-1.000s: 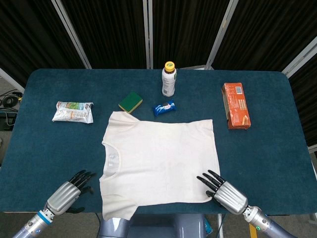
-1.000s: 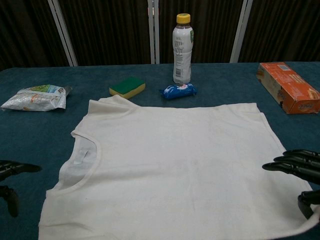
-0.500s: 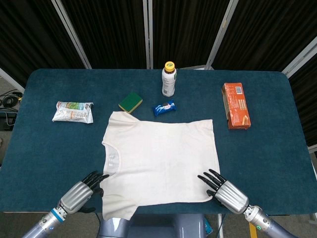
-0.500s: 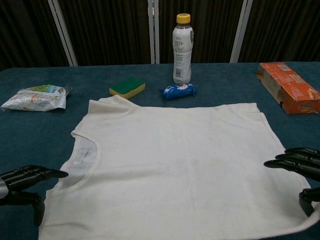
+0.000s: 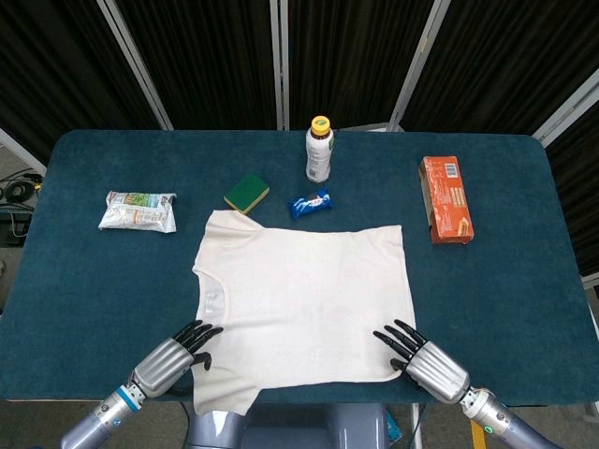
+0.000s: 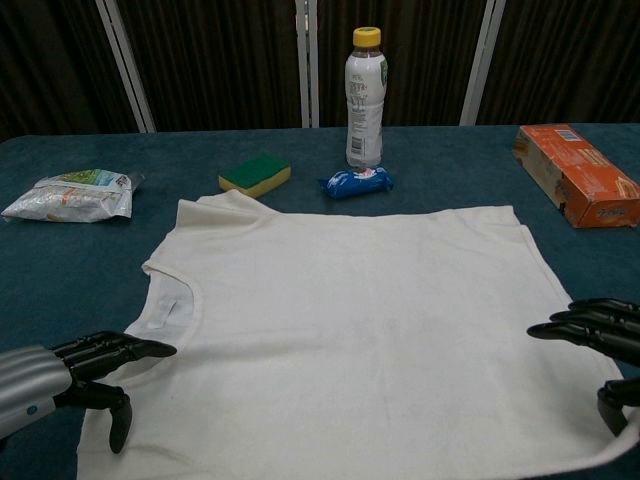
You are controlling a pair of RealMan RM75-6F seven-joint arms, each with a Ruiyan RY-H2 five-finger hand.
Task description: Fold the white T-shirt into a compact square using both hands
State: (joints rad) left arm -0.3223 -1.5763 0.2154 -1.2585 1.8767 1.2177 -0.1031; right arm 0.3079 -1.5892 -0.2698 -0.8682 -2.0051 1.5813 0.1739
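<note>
While the right hand (image 5: pixel 423 355) has hardly moved at the near right hem, the left hand (image 5: pixel 173 353) has slid in to the near sleeve; both are spread and hold nothing, so folding seems imminent. The white T-shirt (image 5: pixel 299 304) lies flat on the blue bench (image 5: pixel 75 281), with dark curtains behind.

White T-shirt (image 5: pixel 299 304) flat on blue table (image 5: pixel 84 281), left robot hand (image 5: pixel 175 350) at its collar-side edge, right robot hand (image 5: pixel 423 356) at its hem corner
</note>
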